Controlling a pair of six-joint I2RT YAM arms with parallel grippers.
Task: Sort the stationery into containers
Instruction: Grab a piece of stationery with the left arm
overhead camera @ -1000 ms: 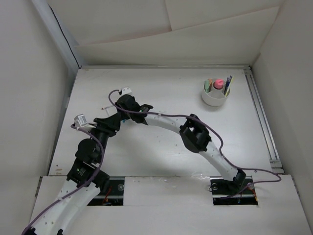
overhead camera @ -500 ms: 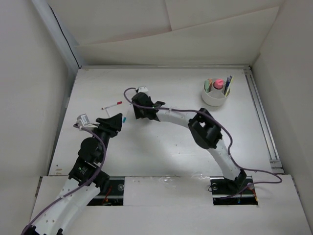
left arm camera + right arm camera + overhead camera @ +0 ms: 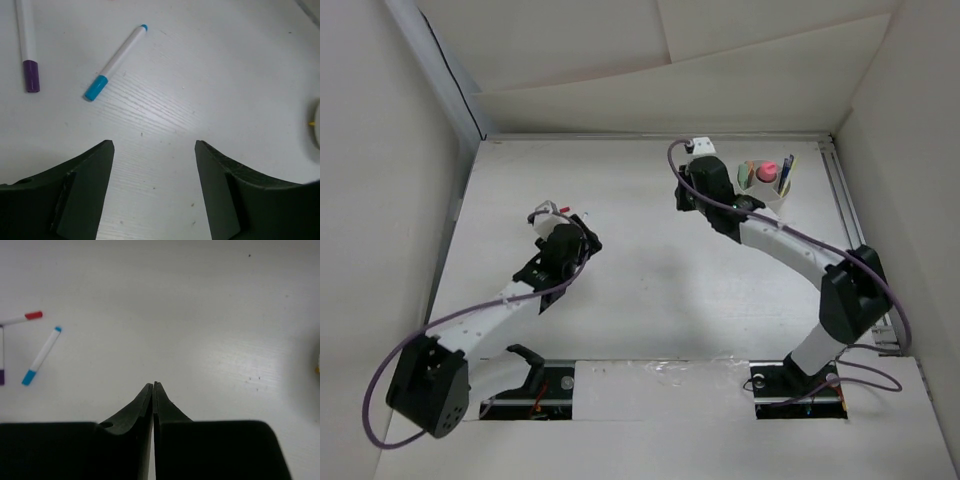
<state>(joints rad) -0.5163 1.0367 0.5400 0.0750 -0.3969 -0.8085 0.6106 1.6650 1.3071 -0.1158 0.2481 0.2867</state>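
Observation:
A white pen with a blue cap (image 3: 116, 62) and a white pen with a purple cap (image 3: 27, 45) lie on the table just ahead of my left gripper (image 3: 154, 145). That gripper is open and holds nothing. In the top view the left gripper (image 3: 578, 232) covers most of these pens. A thin white pen with a red tip (image 3: 22, 318) lies beside them. My right gripper (image 3: 154, 385) is shut and empty, hanging over bare table just left of the white cup (image 3: 778, 200). The cup holds a pink-capped item (image 3: 769, 170) and other pens.
The cup stands at the far right of the table, close to a rail (image 3: 855, 250) along the right edge. Cardboard walls enclose the table on the left, back and right. The right arm's elbow (image 3: 847, 292) hangs over the right side.
My right gripper has swung from the pens at the left over to beside the cup and has shut. My left arm has stretched out toward the pens and its jaws have opened wider.

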